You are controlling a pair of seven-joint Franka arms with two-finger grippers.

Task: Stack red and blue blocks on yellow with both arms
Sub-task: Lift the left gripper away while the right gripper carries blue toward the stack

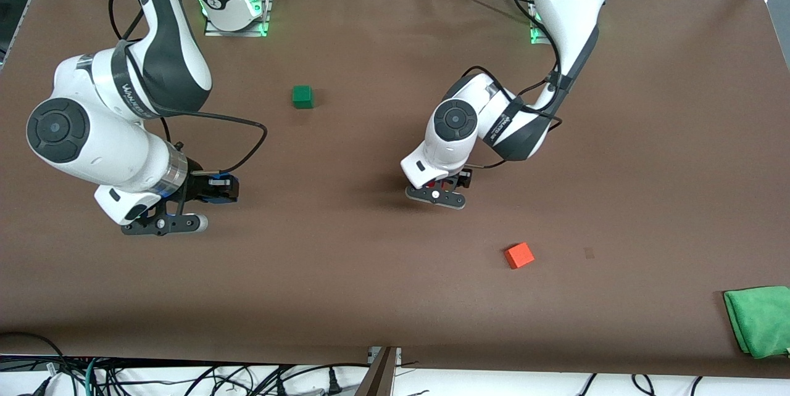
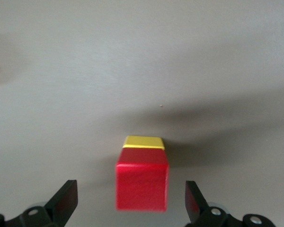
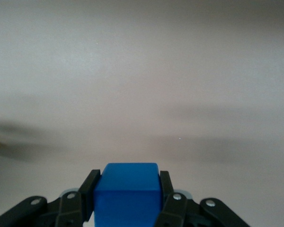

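Note:
The red block (image 2: 142, 184) sits on the yellow block (image 2: 143, 142), seen in the left wrist view. My left gripper (image 2: 131, 189) is open around the red block, one finger on each side, both clear of it. In the front view the left gripper (image 1: 441, 189) is low over the middle of the table and hides the stack, except for a sliver of red. My right gripper (image 3: 128, 177) is shut on the blue block (image 3: 128, 198). In the front view the right gripper (image 1: 213, 191) holds the blue block (image 1: 223, 192) high over the table toward the right arm's end.
A dark green cube (image 1: 302, 96) lies nearer the robot bases. An orange-red cube (image 1: 519, 255) lies nearer the front camera than the left gripper. A green cloth (image 1: 759, 320) lies at the front corner at the left arm's end.

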